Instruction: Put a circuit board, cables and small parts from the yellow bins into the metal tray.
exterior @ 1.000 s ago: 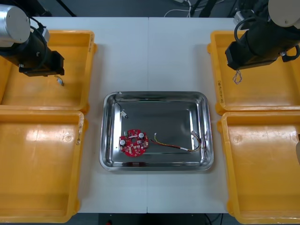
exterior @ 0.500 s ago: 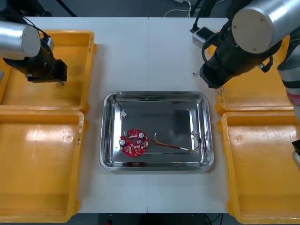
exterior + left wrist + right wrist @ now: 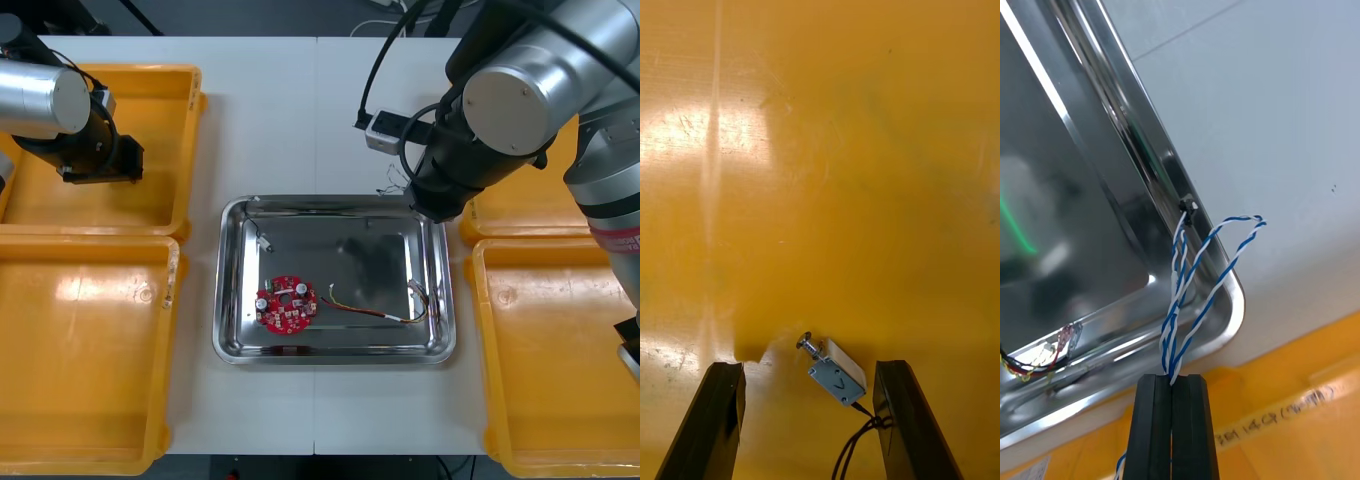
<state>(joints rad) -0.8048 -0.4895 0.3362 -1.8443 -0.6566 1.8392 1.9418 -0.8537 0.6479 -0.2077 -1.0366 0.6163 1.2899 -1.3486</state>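
The blue-white cable (image 3: 1187,300) is pinched in the right gripper (image 3: 1172,379), whose fingers are pressed together on its base. 2 twisted loops stand up from them, above the far right corner of the tray (image 3: 232,300), with the cable's dark tip just over the rim. Inside the tray lie a red board (image 3: 285,304) at the near left and a red-yellow cable (image 3: 375,312) at the near right. The left gripper (image 3: 809,366) hangs low in the far left bin (image 3: 190,150), its fingers spread to either side of a small metal part (image 3: 836,375) with a black lead that lies on the bin floor.
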